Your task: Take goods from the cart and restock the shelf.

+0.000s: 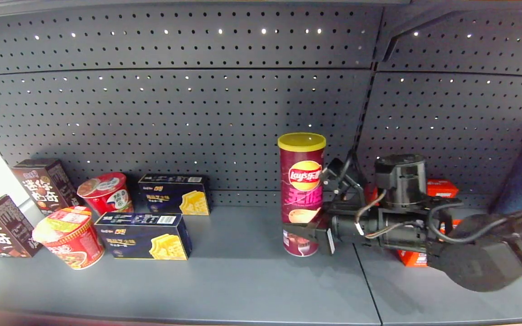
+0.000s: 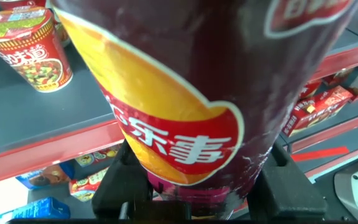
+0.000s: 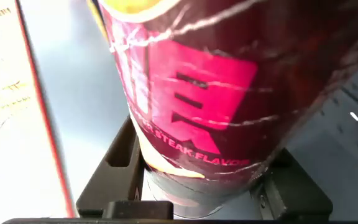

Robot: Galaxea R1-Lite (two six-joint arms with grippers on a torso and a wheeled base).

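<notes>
A purple can [image 1: 302, 190] with a yellow lid is seen upright on the grey shelf [image 1: 243, 280], near the middle, in front of the pegboard back. It is gripped low on its body by the right hand [image 1: 308, 233], which is brought in from the right and closed around it. In the right wrist view the can [image 3: 197, 93] is shown clamped in the same hand [image 3: 197, 193].

A second can [image 2: 185, 81], maroon with a red and yellow badge, is held in the left hand [image 2: 201, 199], its fingers pressed to both sides. Beyond it a further cup [image 2: 33, 46] is seen on a red-edged shelf [image 2: 42, 130].

To the left of the can, well apart from it, two cups [image 1: 70, 235], two blue boxes [image 1: 145, 235] and two brown boxes [image 1: 0, 226] are lined up. Orange boxes [image 1: 442, 188] are partly hidden behind the right arm.
</notes>
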